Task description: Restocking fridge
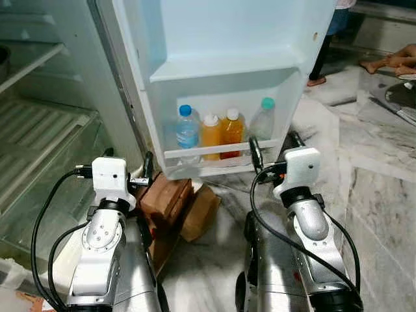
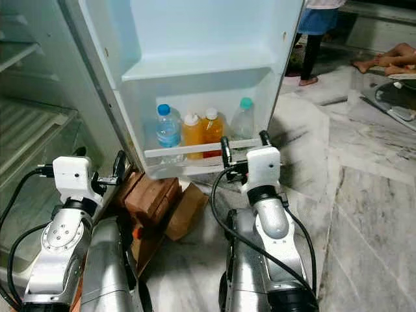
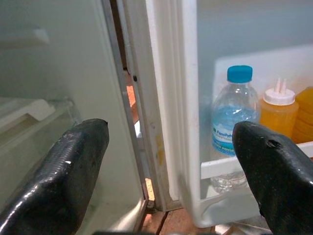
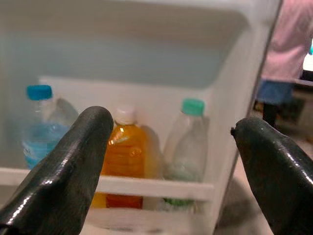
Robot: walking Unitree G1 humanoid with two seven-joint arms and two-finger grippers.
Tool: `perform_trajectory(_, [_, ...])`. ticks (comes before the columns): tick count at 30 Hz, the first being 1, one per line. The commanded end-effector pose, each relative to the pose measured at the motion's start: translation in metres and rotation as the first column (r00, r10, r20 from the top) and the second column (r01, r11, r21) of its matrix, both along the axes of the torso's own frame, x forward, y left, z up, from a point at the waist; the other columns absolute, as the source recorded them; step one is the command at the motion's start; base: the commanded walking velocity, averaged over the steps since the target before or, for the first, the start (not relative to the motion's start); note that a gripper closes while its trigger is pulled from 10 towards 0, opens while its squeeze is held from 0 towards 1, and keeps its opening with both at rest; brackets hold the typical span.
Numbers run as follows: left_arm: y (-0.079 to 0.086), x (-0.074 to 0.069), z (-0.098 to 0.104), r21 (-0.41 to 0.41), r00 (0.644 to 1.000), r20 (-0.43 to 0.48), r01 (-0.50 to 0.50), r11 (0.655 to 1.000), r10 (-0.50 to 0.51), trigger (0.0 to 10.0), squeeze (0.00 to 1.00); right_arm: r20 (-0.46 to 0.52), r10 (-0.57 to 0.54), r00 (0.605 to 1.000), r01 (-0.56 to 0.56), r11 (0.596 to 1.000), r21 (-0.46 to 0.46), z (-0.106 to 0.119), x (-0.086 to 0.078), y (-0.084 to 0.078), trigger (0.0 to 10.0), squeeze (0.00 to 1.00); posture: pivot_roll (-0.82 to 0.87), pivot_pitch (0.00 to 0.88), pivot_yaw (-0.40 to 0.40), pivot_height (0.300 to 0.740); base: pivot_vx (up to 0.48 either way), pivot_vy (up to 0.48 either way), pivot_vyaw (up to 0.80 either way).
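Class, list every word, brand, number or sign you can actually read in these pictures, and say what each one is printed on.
"Family": start of the white print on the blue label of the blue-capped water bottle in the fridge door shelf; the rest is blurred.
Small print below it: too small to read.
Orange bottles and green-capped bottle: no readable text.

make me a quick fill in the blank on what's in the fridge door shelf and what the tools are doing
1. The door shelf holds ____ bottles.
2. The water bottle at the robot's left end has a ____ cap.
3. The clear bottle at the other end has a ____ cap.
4. The left tool and right tool are both ____, holding nothing.

Missing words: four; blue; green; open
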State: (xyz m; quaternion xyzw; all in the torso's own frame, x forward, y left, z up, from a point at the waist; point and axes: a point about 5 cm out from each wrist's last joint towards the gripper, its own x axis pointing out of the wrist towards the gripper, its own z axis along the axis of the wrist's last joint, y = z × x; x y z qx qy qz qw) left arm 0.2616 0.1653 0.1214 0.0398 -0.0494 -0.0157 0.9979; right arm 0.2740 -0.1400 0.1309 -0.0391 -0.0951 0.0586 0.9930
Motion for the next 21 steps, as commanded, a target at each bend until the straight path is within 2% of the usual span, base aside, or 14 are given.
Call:
perform_trajectory(1, [0.001,-0.001,-0.003,0.018,1.000,-0.002,-0.002,1.000,0.002,10.0,0.00,-0.037,-0.023,0.999,0.024,0.999,0.032,-0.005,-0.002,-0.006,10.0,0.00,0.07,0.000,0.015,0.468,0.000,0.000,0.00])
perform_trajectory(9, [-0.009,-0.010,-0.019,-0.008,0.999,-0.051,0.016,1.000,-0.017,10.0,0.00,-0.121,-0.050,0.991,0.055,0.998,0.042,-0.023,-0.014,-0.016,10.0,0.00,0.04,0.000,-0.004,0.512,0.000,0.000,0.00])
perform_trajectory(15, [-0.006,-0.013,-0.027,-0.002,0.997,-0.079,-0.003,1.000,0.003,10.0,0.00,-0.203,-0.101,0.974,0.116,0.991,0.067,-0.038,-0.024,-0.032,10.0,0.00,0.05,0.000,-0.004,0.553,0.000,0.000,0.00])
perform_trajectory(21, [-0.004,-0.012,-0.027,0.015,0.997,-0.077,-0.017,1.000,0.018,10.0,0.00,-0.213,-0.104,0.971,0.123,0.989,0.078,-0.038,-0.021,-0.033,10.0,0.00,0.05,0.000,-0.006,0.587,0.000,0.000,0.00])
